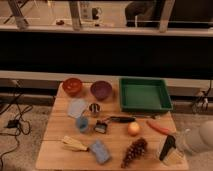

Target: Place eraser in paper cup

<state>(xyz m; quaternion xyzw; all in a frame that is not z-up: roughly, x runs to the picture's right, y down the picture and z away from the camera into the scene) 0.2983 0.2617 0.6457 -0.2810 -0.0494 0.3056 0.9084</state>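
My gripper [167, 149] hangs at the table's front right corner, at the end of the pale arm [200, 140] that enters from the right. A pale cream thing [174, 159], which looks like the paper cup, sits right at the gripper above the table edge; I cannot tell whether it is held. A small dark and white block [101, 127], possibly the eraser, lies mid-table beside the small blue cup [82, 123], far left of the gripper.
On the wooden table [60, 150] are an orange bowl [72, 86], a purple bowl [101, 90], a green tray [145, 94], a metal cup [94, 109], a pale cloth [76, 107], a round fruit [133, 128], a carrot [159, 127], grapes [134, 151], a blue sponge [100, 151].
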